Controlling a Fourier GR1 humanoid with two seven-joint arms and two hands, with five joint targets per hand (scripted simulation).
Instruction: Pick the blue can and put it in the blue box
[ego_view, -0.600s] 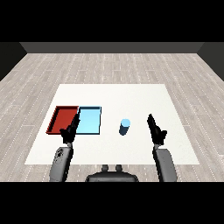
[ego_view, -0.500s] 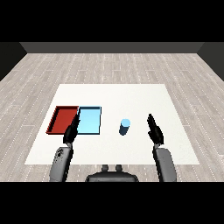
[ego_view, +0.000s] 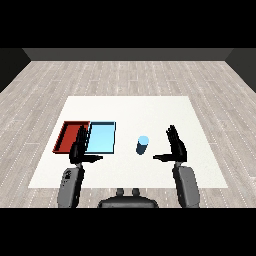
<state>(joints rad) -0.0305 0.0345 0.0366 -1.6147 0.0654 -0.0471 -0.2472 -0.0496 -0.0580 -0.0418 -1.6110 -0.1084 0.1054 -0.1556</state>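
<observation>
Beside blue can (ego_view: 142, 144), apparently clear: right hand (ego_view: 175, 148).

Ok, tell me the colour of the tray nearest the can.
Light blue tray, seen in the head view; it lies left of the blue can.

- A blue can (ego_view: 142, 145) is standing upright on the white worktop (ego_view: 130, 110), apart from both trays.
- A light blue tray (ego_view: 101, 138) is lying to the can's left, with a red tray (ego_view: 68, 136) touching its far side.
- The right hand (ego_view: 176, 148) is hovering near the can's right side, fingers straight and thumb pointing toward the can, not touching it.
- The left hand (ego_view: 78, 151) is hanging with fingers straight, overlapping the near edge where the two trays are meeting.
</observation>
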